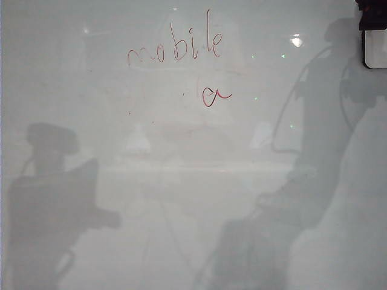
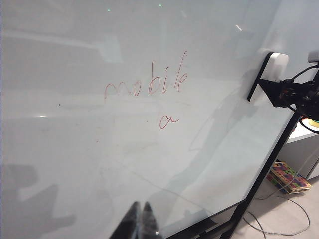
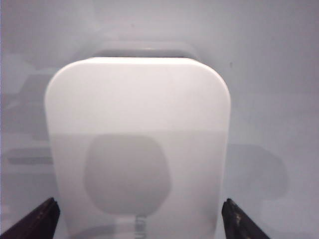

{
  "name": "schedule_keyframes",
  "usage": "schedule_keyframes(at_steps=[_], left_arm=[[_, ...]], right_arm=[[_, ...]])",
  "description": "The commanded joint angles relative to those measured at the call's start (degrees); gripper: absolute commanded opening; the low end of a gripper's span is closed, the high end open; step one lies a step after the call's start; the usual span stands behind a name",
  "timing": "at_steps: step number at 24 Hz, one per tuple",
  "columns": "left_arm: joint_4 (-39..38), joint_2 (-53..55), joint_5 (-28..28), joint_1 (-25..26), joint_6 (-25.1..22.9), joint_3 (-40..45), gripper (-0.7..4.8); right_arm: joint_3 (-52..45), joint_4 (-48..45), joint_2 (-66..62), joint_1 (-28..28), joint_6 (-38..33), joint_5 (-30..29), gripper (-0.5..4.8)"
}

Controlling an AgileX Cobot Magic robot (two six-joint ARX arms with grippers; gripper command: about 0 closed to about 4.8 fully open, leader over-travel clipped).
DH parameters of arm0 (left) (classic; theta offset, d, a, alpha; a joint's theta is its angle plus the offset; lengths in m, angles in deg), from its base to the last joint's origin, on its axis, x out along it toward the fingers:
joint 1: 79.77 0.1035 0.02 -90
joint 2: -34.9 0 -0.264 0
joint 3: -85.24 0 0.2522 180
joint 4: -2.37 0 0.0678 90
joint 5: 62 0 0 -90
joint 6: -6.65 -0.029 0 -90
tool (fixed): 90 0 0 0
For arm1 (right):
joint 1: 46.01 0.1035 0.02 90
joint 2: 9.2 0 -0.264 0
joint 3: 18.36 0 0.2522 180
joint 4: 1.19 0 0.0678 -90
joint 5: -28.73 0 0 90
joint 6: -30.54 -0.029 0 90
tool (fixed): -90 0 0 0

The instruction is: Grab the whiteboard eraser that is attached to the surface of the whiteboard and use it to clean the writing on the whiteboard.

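The whiteboard (image 1: 181, 181) fills the exterior view, with red writing "mobile" (image 1: 175, 48) and a looped "a" (image 1: 216, 95) near the top. The white, dark-rimmed whiteboard eraser (image 1: 375, 49) sticks to the board at the top right edge, under my right gripper (image 1: 372, 15). In the right wrist view the eraser (image 3: 137, 139) lies between the open fingertips (image 3: 37, 221), one on each side, right at its edges. The left wrist view shows the writing (image 2: 147, 84), the eraser (image 2: 274, 67) and the right gripper (image 2: 294, 92) from afar. My left gripper (image 2: 141, 221) is shut, empty, off the board.
Grey shadows of both arms fall on the board's lower left (image 1: 54, 199) and right (image 1: 314, 181). The board's black frame leg (image 2: 264, 174) runs down its right edge. Beyond it, a colourful box (image 2: 288, 177) and loose cables (image 2: 279, 226) lie on the floor.
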Motion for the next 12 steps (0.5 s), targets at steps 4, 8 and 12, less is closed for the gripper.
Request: schedule_keyframes(at_steps=[4,8,12], left_arm=[[0.72,0.02,0.15,0.04,-0.04,-0.35,-0.05],[0.72,0.02,0.15,0.04,-0.07,-0.35,-0.05],[0.72,0.02,0.15,0.04,-0.07,-0.35,-0.05]], right_arm=[[0.87,-1.20,-1.46,0.00,0.15,0.11,4.04],[0.90,-2.12,-1.51,-0.02,0.15,0.09,3.57],[0.90,-2.19,-1.57,-0.02,0.15,0.09,3.21]])
